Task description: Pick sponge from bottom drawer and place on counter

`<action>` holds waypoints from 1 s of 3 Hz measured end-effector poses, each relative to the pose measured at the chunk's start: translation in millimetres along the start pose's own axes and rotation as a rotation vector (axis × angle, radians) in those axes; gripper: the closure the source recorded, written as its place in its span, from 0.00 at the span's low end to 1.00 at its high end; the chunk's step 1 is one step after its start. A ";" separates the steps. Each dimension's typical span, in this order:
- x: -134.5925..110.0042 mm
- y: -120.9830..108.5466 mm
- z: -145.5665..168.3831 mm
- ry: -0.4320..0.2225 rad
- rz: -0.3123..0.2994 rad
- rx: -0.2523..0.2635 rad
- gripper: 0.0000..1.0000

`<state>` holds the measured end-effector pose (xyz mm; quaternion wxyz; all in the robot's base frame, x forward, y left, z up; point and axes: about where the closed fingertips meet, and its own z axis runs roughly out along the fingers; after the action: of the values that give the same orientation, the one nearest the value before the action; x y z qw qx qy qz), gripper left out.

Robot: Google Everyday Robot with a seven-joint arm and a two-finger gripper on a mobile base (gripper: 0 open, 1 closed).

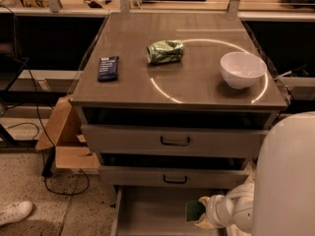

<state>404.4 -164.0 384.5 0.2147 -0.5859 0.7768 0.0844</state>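
The bottom drawer [147,213] is pulled open at the lower edge of the camera view, showing its pale grey inside. The sponge [192,211], a small dark green pad, is at the drawer's right side. My gripper [201,213] reaches in from the right, its pale fingers [203,200] closed above and below the sponge, which is slightly off the drawer floor. The counter [197,90] with its thin white circle lies above the three drawers.
On the counter are a crushed green can [165,51], a dark blue packet [108,68] and a white bowl [242,69]. The two upper drawers [174,140] are shut. My white arm body [288,181] fills the lower right. A cardboard box [64,136] and cables lie on the floor at left.
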 end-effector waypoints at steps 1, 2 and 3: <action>-0.7 -13.2 -20.0 0.014 0.003 0.029 1.00; 28.5 -48.6 -41.1 0.025 0.067 0.061 1.00; 27.0 -46.6 -43.4 0.025 0.069 0.055 1.00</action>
<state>432.3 -218.1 417.2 0.2178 -0.5536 0.8013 0.0630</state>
